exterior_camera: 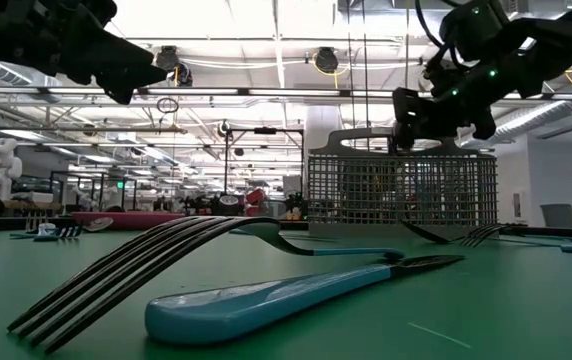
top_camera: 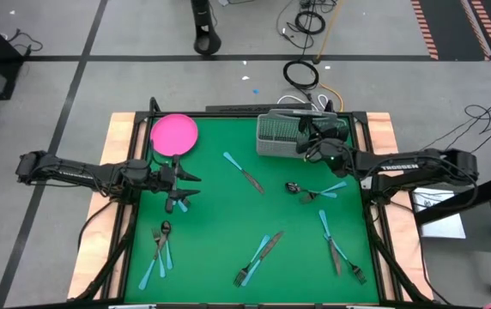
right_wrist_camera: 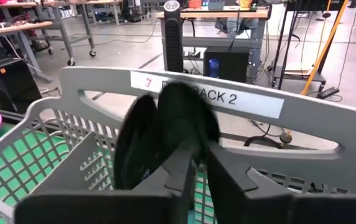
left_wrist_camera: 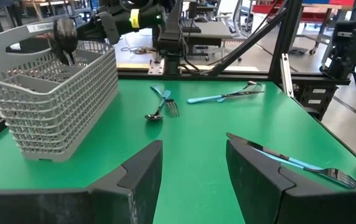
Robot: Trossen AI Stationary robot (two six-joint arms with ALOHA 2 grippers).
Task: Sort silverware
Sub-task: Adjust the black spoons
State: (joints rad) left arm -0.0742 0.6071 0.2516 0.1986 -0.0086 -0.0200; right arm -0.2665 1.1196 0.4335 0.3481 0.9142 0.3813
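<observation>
The right gripper (top_camera: 314, 137) hangs over the grey mesh basket (top_camera: 278, 137) at the far side of the green table (top_camera: 228, 215); from above, its fingers and whatever they carry are lost against the basket's dark contents; the right wrist view shows them pinching two dark spoon heads (right_wrist_camera: 165, 134), heads up, in front of the basket's handle, the spoons' handles hidden below the fingers; whether the grip is loosening I cannot tell. The left wrist view shows the same spoon heads (left_wrist_camera: 64, 38) standing above the basket rim. The left gripper (top_camera: 179, 189) hovers near the pink plate (top_camera: 174, 134), jaws spread, nothing between them. The rest of the silverware (top_camera: 250, 178) lies scattered on the table: a knife near the centre, pairs and small clusters toward the near edge and the right side; in the low view a fork (exterior_camera: 146, 262) and a blue handle fill the foreground, with other pieces showing behind to the left and right.
</observation>
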